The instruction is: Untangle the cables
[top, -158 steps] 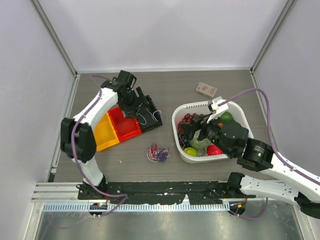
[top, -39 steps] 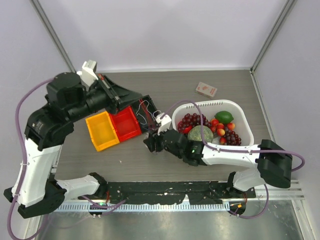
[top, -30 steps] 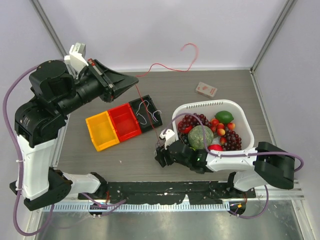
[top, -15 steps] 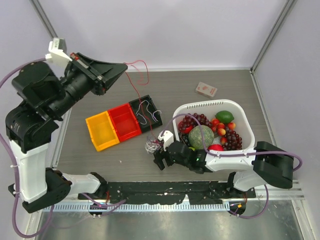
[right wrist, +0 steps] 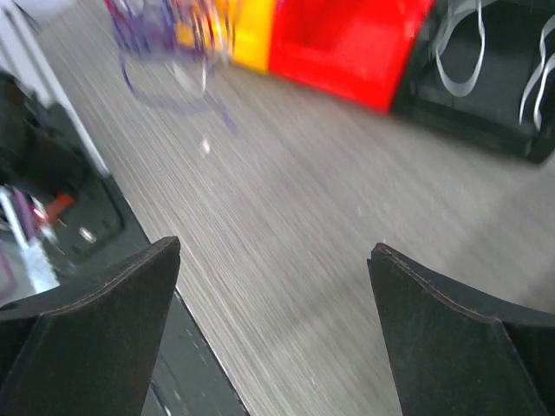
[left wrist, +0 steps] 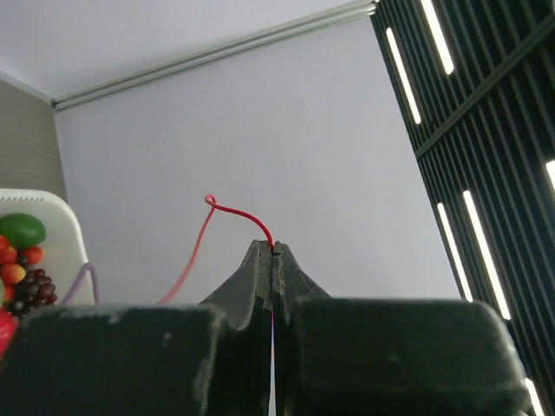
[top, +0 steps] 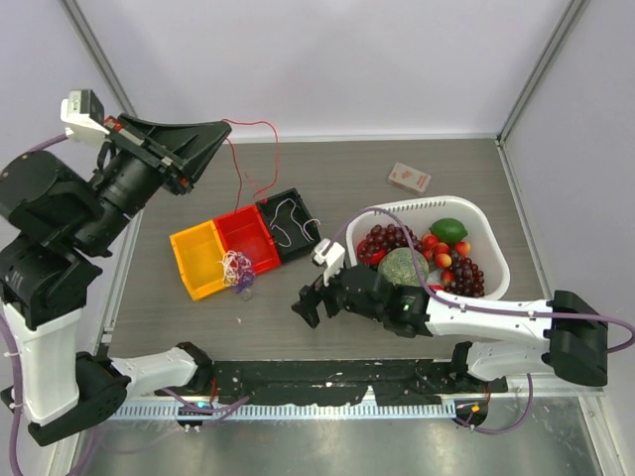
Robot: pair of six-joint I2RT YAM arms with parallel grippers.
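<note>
The tangle (top: 236,269) swung towards the bins (top: 201,260) (left tool (left wrist: 272,253) pinches red cord (left wrist: 239,211), right tool (right wrist: 270,256) gapes empty).

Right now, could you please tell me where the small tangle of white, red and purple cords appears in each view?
Top external: tangle of cords, left of centre, at the near edge where the yellow plastic bin meets the red plastic bin.
Left wrist: absent; only a thin red cord pinched in the fingers.
Right wrist: top left corner, blurred.
Shared landmark: the red plastic bin.
</note>
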